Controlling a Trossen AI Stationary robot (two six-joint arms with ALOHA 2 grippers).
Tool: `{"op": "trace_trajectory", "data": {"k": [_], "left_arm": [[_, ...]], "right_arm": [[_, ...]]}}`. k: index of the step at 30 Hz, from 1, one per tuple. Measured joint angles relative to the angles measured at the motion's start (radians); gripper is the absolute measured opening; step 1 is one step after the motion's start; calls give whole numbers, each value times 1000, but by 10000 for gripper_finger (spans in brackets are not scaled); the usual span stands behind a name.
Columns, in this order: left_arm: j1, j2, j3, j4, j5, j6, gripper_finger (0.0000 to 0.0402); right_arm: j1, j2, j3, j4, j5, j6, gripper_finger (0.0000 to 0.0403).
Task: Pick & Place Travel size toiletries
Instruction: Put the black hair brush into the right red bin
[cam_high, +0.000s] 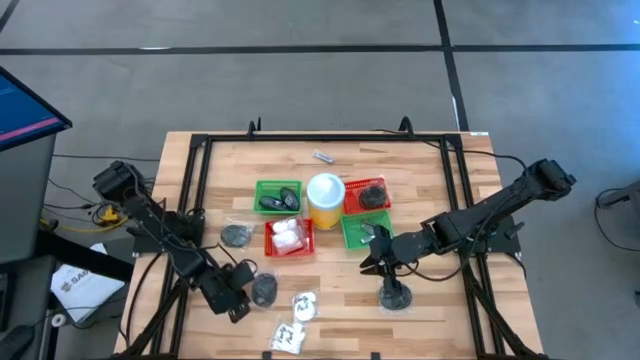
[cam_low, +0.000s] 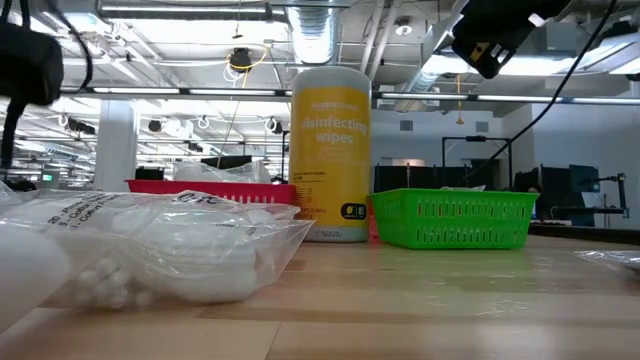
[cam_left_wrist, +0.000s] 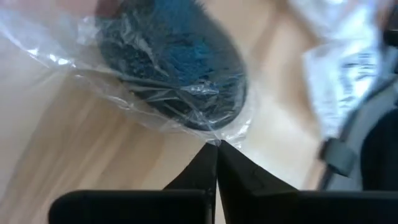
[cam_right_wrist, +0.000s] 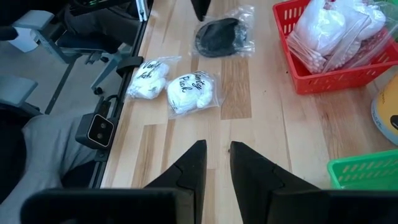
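A dark round piece in a clear bag (cam_high: 264, 290) lies near the table's front left. My left gripper (cam_high: 246, 298) is shut on that bag's edge. In the right wrist view the same bag (cam_right_wrist: 219, 36) shows beside two white printed packets (cam_right_wrist: 147, 78) (cam_right_wrist: 191, 92), which lie flat on the wood. My right gripper (cam_right_wrist: 217, 155) hovers above the table right of centre with a small gap between its fingers and nothing in it. Another dark item (cam_high: 393, 297) lies on the table just in front of the right gripper (cam_high: 374, 258). My left gripper pinches the clear bag's crinkled edge (cam_left_wrist: 214, 138) between its two fingertips, only at their free ends. The fingers slant down at it from the table's left. The bag with the dark piece (cam_left_wrist: 180, 62) stretches away from the fingertips; whether it is clear of the wood I cannot tell.
At the table's middle stand two green baskets (cam_high: 278, 197) (cam_high: 362, 230), two red baskets (cam_high: 288, 237) (cam_high: 367, 195) and a yellow canister with a white lid (cam_high: 326, 200). A further dark bag (cam_high: 236, 235) lies left of them. A small silvery piece (cam_high: 323, 156) lies near the far edge.
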Motion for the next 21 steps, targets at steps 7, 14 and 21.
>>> {"op": "trace_trajectory", "data": {"k": [7, 14, 21], "left_arm": [[0, -1, 71, 0, -58, 127, 0], [22, -2, 136, -3, -90, 251, 0], [61, -2, 200, -3, -91, 376, 0]], "right_arm": [[0, 0, 0, 0, 0, 0, 64], [0, 0, 0, 0, 0, 0, 64], [0, 0, 0, 0, 0, -1, 64]]}}
